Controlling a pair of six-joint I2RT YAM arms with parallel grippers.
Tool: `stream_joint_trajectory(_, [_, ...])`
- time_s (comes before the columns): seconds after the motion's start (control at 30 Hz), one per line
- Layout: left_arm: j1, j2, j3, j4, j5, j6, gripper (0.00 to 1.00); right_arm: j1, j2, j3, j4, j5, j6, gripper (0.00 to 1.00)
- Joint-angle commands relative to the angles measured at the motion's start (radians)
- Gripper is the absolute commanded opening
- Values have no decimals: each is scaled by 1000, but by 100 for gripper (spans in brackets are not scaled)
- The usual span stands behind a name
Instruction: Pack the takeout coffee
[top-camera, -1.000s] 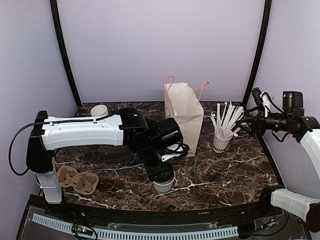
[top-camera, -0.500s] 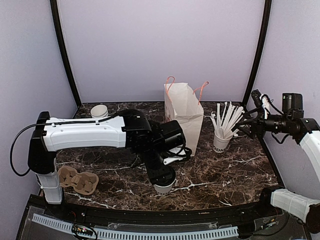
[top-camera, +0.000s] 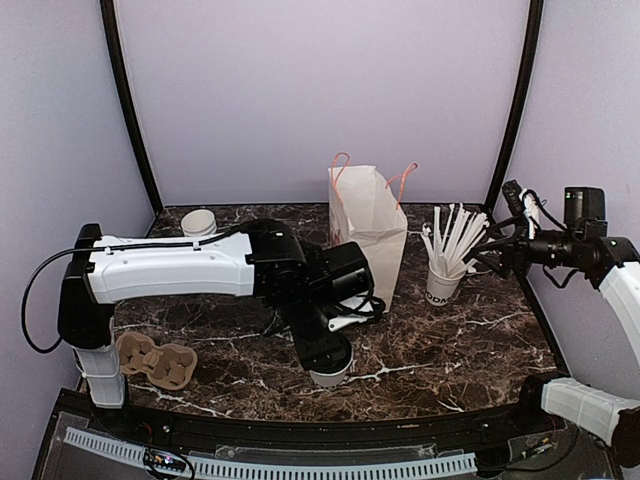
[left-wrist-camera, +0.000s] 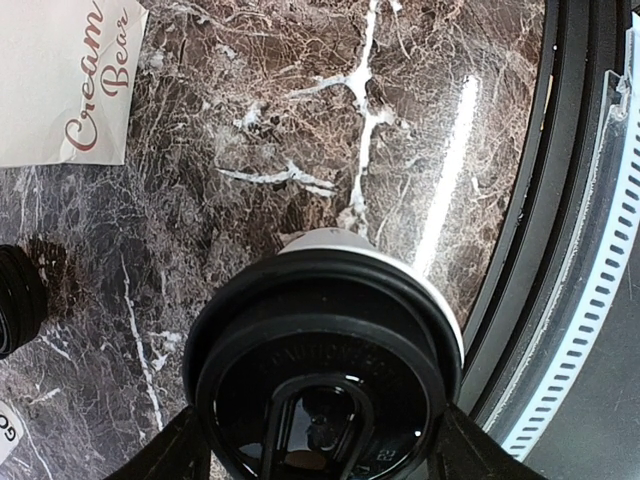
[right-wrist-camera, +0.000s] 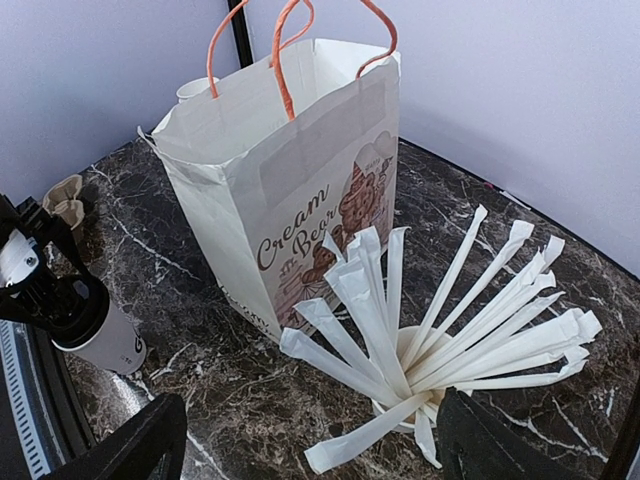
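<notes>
The takeout coffee (top-camera: 331, 377), a small white cup with a black lid, stands near the table's front edge. My left gripper (top-camera: 325, 357) reaches down over it. In the left wrist view the black lid (left-wrist-camera: 325, 360) fills the space between my left gripper's (left-wrist-camera: 320, 452) fingers, which press on both sides of it. The cup also shows in the right wrist view (right-wrist-camera: 108, 338). The white paper bag (top-camera: 371, 232) stands open behind the cup, also in the right wrist view (right-wrist-camera: 290, 200). My right gripper (top-camera: 493, 256) is open and empty, up at the right, facing the straws.
A white cup of white straws (top-camera: 441, 283) stands right of the bag, below my right gripper (right-wrist-camera: 310, 445). A brown cardboard cup carrier (top-camera: 155, 361) lies at front left. Nested white cups (top-camera: 198, 221) stand at back left. The table's black front rail (left-wrist-camera: 560, 250) runs close beside the coffee.
My left gripper has shifted slightly down and toward the front edge at the coffee cup. The right arm has barely moved.
</notes>
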Motion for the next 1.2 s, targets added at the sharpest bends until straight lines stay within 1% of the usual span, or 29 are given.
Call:
stream_joint_trajectory(0.0, [-14, -13, 13, -32, -1, 1, 65, -3, -4, -5, 36, -20, -4, 88])
stream_joint_trajectory(0.2, [-18, -10, 17, -14, -35, -5, 66, -3, -2, -6, 38, -20, -5, 88])
stream_joint_trajectory(0.4, [-18, -55, 28, 23, -130, -5, 66, -3, -2, -9, 38, -20, -3, 88])
stream_joint_trajectory(0.47, [-19, -61, 31, 18, -126, -2, 67, -3, -3, -11, 39, -22, -3, 89])
stream_joint_trajectory(0.6, [-19, -46, 23, 2, -31, -8, 67, -3, -2, -13, 42, -22, -3, 89])
stream_joint_trajectory(0.8, [-25, -28, 7, 2, 3, -12, 67, -3, -3, -14, 42, -25, -3, 88])
stream_joint_trajectory(0.97, [-25, -22, 2, 6, -11, -7, 67, -2, -2, -14, 42, -26, -3, 89])
stream_joint_trajectory(1.17, [-25, 0, -5, -26, -87, -13, 67, -2, 1, -16, 44, -26, -3, 89])
